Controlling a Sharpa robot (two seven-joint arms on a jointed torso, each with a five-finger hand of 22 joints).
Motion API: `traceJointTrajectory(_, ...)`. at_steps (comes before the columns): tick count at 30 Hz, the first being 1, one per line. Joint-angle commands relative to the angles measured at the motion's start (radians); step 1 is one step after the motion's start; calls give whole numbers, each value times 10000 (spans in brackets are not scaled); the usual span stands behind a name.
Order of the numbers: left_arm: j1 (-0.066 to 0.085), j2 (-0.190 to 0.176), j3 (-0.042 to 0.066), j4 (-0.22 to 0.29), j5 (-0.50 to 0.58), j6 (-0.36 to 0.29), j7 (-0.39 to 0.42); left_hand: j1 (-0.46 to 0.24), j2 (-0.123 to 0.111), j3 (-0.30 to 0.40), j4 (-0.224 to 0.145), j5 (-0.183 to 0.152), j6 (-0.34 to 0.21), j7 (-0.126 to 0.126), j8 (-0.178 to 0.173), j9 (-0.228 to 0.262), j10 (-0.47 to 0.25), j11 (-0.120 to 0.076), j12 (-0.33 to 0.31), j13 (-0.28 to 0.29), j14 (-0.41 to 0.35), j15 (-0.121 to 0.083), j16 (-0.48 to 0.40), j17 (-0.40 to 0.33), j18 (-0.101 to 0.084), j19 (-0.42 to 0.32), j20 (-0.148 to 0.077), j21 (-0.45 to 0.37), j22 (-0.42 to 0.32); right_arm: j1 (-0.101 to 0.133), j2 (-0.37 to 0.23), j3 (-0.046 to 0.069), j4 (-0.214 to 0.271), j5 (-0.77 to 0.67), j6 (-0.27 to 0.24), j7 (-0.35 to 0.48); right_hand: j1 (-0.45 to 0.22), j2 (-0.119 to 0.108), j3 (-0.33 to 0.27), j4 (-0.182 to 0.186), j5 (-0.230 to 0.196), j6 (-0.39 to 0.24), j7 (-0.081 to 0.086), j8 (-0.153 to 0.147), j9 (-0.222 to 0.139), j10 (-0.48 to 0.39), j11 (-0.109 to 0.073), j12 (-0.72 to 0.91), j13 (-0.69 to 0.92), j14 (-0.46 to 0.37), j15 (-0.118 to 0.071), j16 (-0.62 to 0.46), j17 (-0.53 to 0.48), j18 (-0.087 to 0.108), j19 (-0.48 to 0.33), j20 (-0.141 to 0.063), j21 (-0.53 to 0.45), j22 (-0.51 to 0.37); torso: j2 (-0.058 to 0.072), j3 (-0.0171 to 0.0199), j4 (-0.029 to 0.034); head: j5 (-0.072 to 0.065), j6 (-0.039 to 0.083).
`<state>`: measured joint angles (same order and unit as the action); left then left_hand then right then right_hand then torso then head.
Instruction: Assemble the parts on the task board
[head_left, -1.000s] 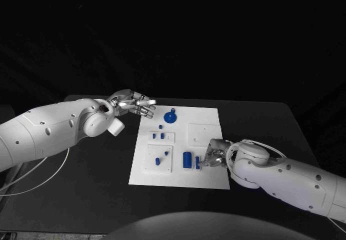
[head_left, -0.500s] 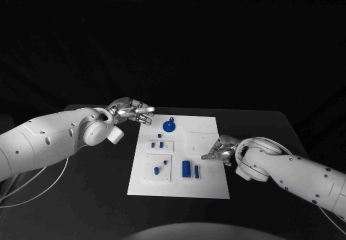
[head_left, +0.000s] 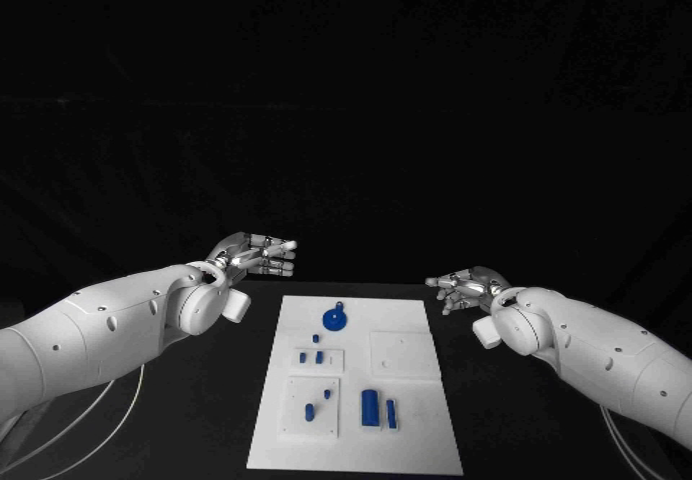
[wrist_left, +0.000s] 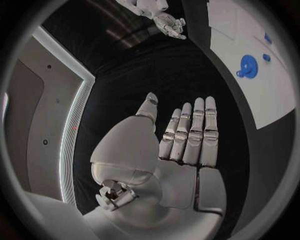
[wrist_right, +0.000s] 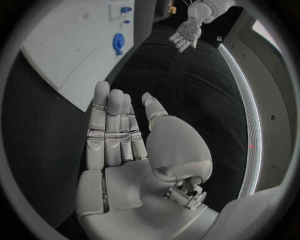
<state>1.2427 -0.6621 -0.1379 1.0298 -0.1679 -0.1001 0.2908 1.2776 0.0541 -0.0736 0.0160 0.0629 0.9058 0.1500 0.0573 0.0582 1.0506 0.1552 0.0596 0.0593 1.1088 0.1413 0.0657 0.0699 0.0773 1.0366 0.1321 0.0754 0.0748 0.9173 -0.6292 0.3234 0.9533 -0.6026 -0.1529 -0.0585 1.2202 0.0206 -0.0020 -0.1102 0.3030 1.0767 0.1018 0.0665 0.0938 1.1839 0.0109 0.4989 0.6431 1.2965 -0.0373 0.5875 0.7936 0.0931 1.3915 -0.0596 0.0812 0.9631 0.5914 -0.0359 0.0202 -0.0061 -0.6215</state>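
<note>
The white task board (head_left: 418, 425) lies in the middle of the black table. On it a round blue part (head_left: 335, 320) sits near the far edge. Small blue parts (head_left: 313, 355) sit in a plate behind two more (head_left: 309, 407), and two upright blue pieces (head_left: 378, 407) stand at the near middle. My left hand (head_left: 260, 255) hovers beyond the board's far left corner, fingers straight and apart, holding nothing. Beyond the far right corner my right hand (head_left: 464, 287) is equally bare. The wrist views show flat palms, left (wrist_left: 187, 140) and right (wrist_right: 119, 135), with the board (wrist_left: 250, 85) (wrist_right: 69, 50) to the side.
A square recess (head_left: 402, 354) on the board's right half holds nothing. White cables (head_left: 101, 400) trail on the table under my left arm. Black table surface (head_left: 188, 430) flanks the board on both sides.
The camera has tilted, so the board sits lower in the picture. My right hand has left the upright blue pieces and moved off the board to its far right corner. The left hand stayed near the far left corner.
</note>
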Motion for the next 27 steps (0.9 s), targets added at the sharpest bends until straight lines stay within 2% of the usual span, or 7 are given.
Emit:
traceJointTrajectory(1,53,254,21,-423,875,-414,491,24,142,5,-108,72,12,-61,23,9,-111,-40,5,0,-293,-5,-57,-40,-12,-20,13,-40,-21,56,327,93,-524,1978,-490,1973,-71,79,109,-221,223,-523,229,-44,-275,-172,363,-1886,-2165,-650,370,-1400,-1198,-126,-972,371,-190,-1416,-175,76,-23,53,442)
traceJointTrajectory(13,72,977,56,-1785,1612,-596,943,1,222,3,-239,63,-308,-356,2,-17,-1086,-152,-30,-33,-1471,32,-70,-99,357,-899,578,-86,-67,99,1005,365,-1256,3061,111,3327,-257,547,-190,-775,256,-2828,303,-129,-401,-2424,1253,-4396,-5857,-3431,1729,-5257,-7339,1602,-5342,3474,-17,-8966,-290,228,-56,60,808)
traceJointTrajectory(14,69,918,46,-1679,1131,-411,494,-3834,-541,736,-160,-629,-9058,-1500,-573,-582,-10506,-1552,-596,-593,-11088,-1413,-657,-699,-773,-10366,-1321,-754,-748,98,987,341,-1235,2396,-192,2478,-3810,-206,20,1102,-3030,-10767,-1018,-665,-938,-11839,-109,-4989,-6431,-12965,373,-5875,-7936,-931,-13915,596,-812,-9631,-270,184,-45,75,702)
traceJointTrajectory(18,-2,844,94,-1426,1150,-636,558,-5010,-541,736,-160,-629,-9058,-1500,-573,-582,-10506,-1552,-596,-593,-11088,-1413,-657,-699,-773,-10366,-1321,-754,-748,140,902,219,-982,2520,-396,2591,-4936,-206,20,1102,-3030,-10767,-1018,-665,-938,-11839,-109,-4989,-6431,-12965,373,-5875,-7936,-931,-13915,596,-812,-9631,-323,229,-86,71,575)
traceJointTrajectory(19,-32,812,114,-1319,1159,-731,586,-5293,-541,736,-160,-629,-9058,-1500,-573,-582,-10506,-1552,-596,-593,-11088,-1413,-657,-699,-773,-10366,-1321,-754,-748,157,866,167,-874,2573,-483,2639,-12202,-206,20,1102,-3030,-10767,-1018,-665,-938,-11839,-109,-4989,-6431,-12965,373,-5875,-7936,-931,-13915,596,-812,-9631,-345,248,-103,70,521)
traceJointTrajectory(21,-111,729,166,-1040,1180,-978,656,-12776,-541,736,-160,-629,-9058,-1500,-573,-582,-10506,-1552,-596,-593,-11088,-1413,-657,-699,-773,-10366,-1321,-754,-748,204,772,32,-596,2709,-708,2763,-12202,-206,20,1102,-3030,-10767,-1018,-665,-938,-11839,-109,-4989,-6431,-12965,373,-5875,-7936,-931,-13915,596,-812,-9631,-399,295,-145,66,393)
traceJointTrajectory(27,-476,346,410,254,1280,-2128,985,-12776,-541,736,-160,-629,-9058,-1500,-573,-582,-10506,-1552,-596,-593,-11088,-1413,-657,-699,-773,-10366,-1321,-754,-748,419,335,-594,700,3345,-1755,3342,-12202,-206,20,1102,-3030,-10767,-1018,-665,-938,-11839,-109,-4989,-6431,-12965,373,-5875,-7936,-931,-13915,596,-812,-9631,-472,359,-202,61,216)
